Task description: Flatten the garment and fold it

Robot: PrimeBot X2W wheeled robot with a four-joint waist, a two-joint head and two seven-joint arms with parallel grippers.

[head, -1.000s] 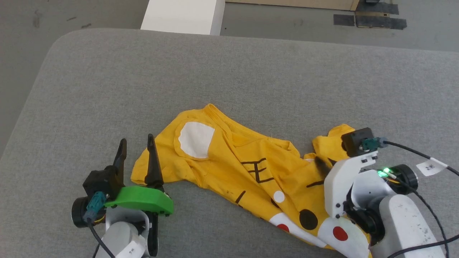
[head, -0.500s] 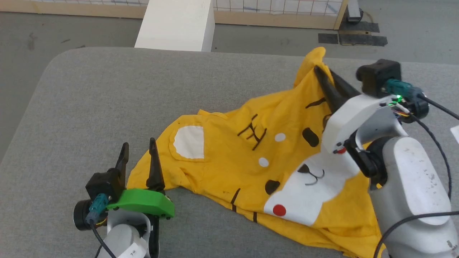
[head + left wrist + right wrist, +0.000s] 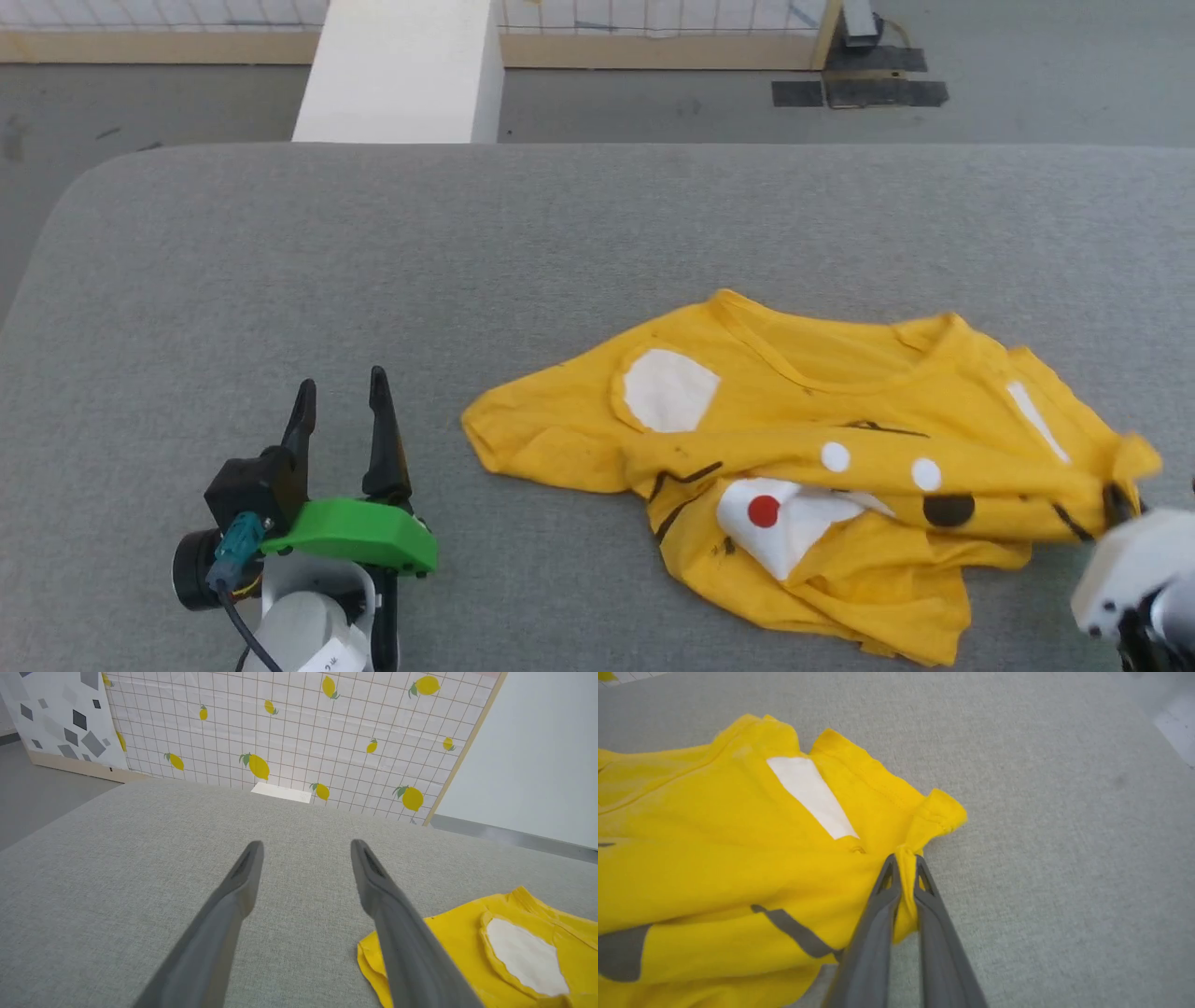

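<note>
The garment [image 3: 822,420], a bright yellow T-shirt printed with white patches, black marks and a red dot, lies crumpled on the grey table [image 3: 560,243], right of centre in the head view. My right gripper [image 3: 904,862] is shut on a pinch of the garment [image 3: 738,858] near its sleeve hem, at the shirt's right end; the right arm shows at the lower right corner of the head view. Over bare table my left gripper [image 3: 338,397] stands open, left of the shirt and apart from it. In the left wrist view the garment [image 3: 467,947] lies beside the right finger.
A white block [image 3: 397,70] stands past the table's far edge. A gridded lemon-print panel [image 3: 299,732] closes the background. Dark tape patches [image 3: 859,91] mark the floor. Bare table stretches to the left and far side.
The camera has shifted. My right gripper, which held the garment half a second ago, has swung it toward me and to the right; the shirt now lies more spread. The left gripper stayed put.
</note>
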